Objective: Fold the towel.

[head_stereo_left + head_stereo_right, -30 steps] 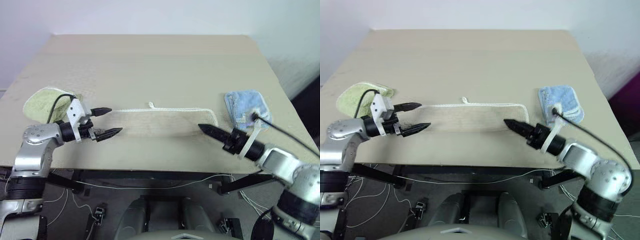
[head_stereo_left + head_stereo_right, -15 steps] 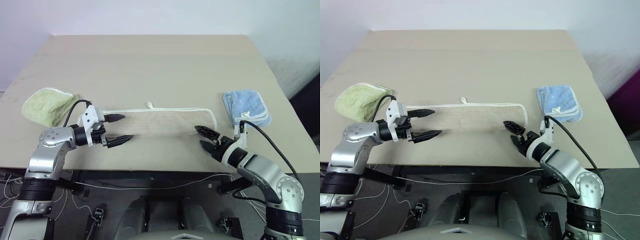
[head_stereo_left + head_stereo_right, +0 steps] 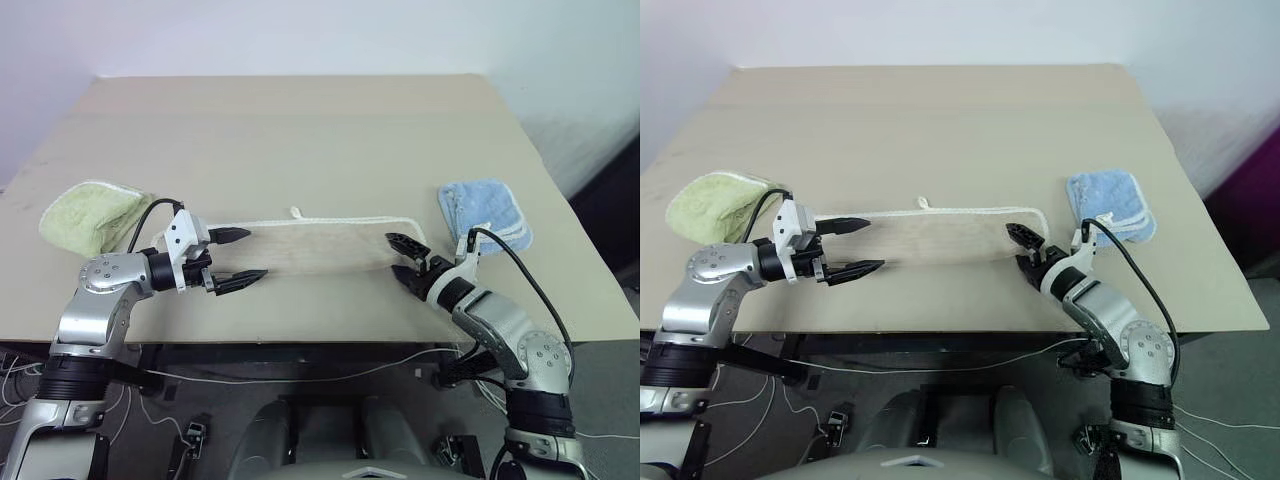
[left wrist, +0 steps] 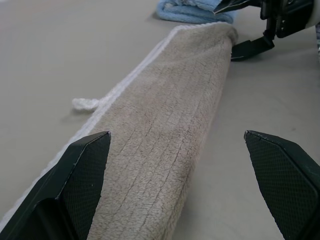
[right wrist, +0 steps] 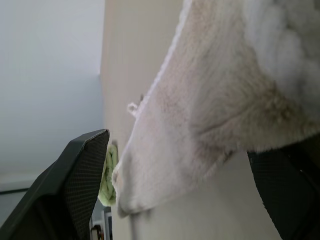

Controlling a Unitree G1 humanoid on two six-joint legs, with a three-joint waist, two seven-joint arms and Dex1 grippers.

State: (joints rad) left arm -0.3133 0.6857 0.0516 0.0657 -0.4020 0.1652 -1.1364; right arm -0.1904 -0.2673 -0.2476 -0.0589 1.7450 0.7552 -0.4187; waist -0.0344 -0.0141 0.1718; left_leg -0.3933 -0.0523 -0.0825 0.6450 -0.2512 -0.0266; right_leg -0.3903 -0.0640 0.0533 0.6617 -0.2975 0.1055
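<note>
The towel [image 3: 315, 245] lies as a long narrow folded strip across the near part of the table [image 3: 300, 130], its white corded edge along the far side and a small white loop [image 3: 297, 212] poking out from that edge about midway. The left gripper [image 3: 238, 258] sits at the strip's left end, fingers spread wide with nothing held between them; in the left wrist view the towel runs away straight ahead from between the two black fingers [image 4: 80, 165], and one finger hangs over the corded edge while the other stands just off the near side. The right gripper [image 3: 402, 258] is at the opposite end, jaws parted around the towel's right corner; in the right wrist view the cloth bunches up close between its fingers [image 5: 82, 170]. Whether the pads actually press on the fabric is hard to tell from here; it looks like a straddle rather than a firm pinch. Beyond the right gripper, out to its right, rests a small light-blue cloth [image 3: 484, 212], near but apart from the towel. Off to the left gripper's outer side lies a small light-green cloth [image 3: 88, 212], clear of the towel.
</note>
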